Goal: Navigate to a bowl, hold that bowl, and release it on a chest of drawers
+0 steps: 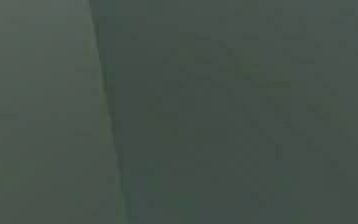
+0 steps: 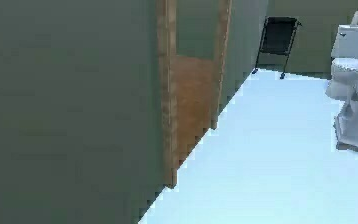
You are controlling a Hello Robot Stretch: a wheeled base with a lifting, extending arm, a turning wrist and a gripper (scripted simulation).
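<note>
A grey-green wall [image 1: 227,110] stands close ahead in the forward view, with a vertical corner edge [image 1: 105,100] left of the middle. The same kind of wall [image 2: 67,110] fills the arm side view's left. Beside it a wooden door frame [image 2: 169,90] surrounds a doorway [image 2: 195,90] with a brown wood floor beyond.
Pale blue floor [image 2: 267,150] spreads across the arm side view's right. A white toilet [image 2: 349,70] stands at the far right edge. A dark wire rack or stand [image 2: 278,42] sits against the far wall.
</note>
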